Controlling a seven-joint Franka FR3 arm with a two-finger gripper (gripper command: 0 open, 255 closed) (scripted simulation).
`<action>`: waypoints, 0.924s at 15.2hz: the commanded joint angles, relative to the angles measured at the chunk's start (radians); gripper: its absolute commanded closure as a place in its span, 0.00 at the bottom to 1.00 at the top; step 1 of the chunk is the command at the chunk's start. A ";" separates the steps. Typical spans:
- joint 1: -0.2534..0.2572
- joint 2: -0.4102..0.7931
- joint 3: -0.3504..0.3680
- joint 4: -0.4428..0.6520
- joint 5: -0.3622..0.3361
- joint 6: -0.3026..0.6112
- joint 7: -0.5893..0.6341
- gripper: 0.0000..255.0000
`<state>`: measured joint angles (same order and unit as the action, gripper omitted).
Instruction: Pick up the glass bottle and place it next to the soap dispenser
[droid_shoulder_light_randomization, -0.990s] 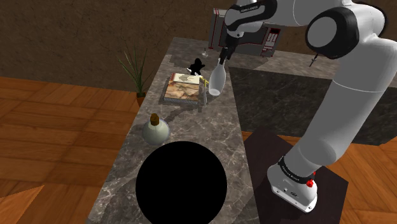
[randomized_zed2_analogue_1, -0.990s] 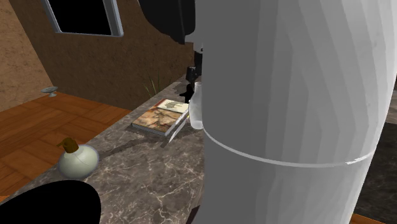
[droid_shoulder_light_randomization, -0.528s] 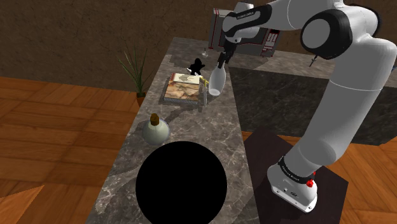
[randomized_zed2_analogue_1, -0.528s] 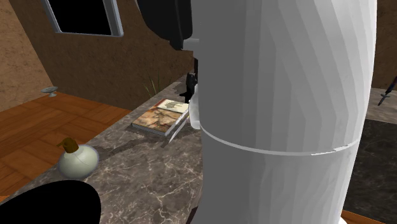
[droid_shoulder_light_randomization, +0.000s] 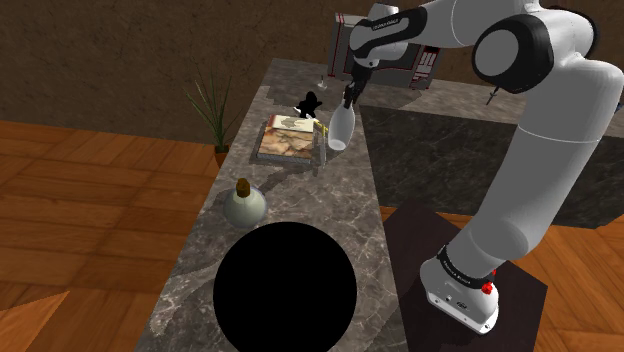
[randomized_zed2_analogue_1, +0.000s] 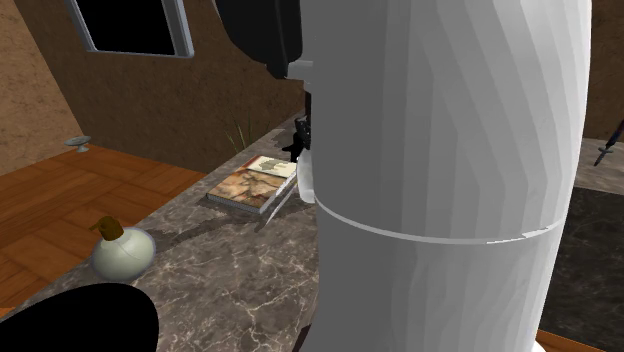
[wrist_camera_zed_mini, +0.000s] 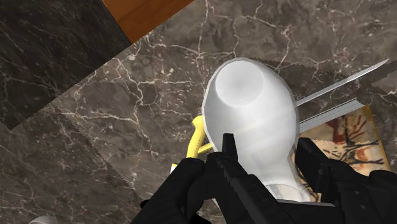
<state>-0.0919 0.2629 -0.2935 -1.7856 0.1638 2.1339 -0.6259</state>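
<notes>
Near the shoulder view's lower middle, the dispenser (droid_shoulder_light_randomization: 243, 203) stands on the tabletop (droid_shoulder_light_randomization: 300, 205). Farther back, beside the book (droid_shoulder_light_randomization: 288, 138), the end effector (droid_shoulder_light_randomization: 347, 93) is open around the bottle's neck. The bottle stands upright on the tabletop, well apart from the dispenser.

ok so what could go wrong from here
1. The gripper, still open, is around the pale bottle only at its neck, with the body standing below, so it could slip or swing during the carry.
2. The book and a small black object sit close by; lowering here might catch the book's edge and tip the bottle.
</notes>
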 joint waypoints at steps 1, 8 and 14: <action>0.000 0.000 0.000 0.000 0.000 0.000 0.000 1.00; 0.000 -0.004 -0.001 0.008 -0.002 -0.012 0.002 1.00; 0.001 -0.026 -0.004 0.060 -0.014 -0.085 0.013 1.00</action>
<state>-0.0894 0.2381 -0.2968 -1.7377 0.1503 2.0623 -0.6124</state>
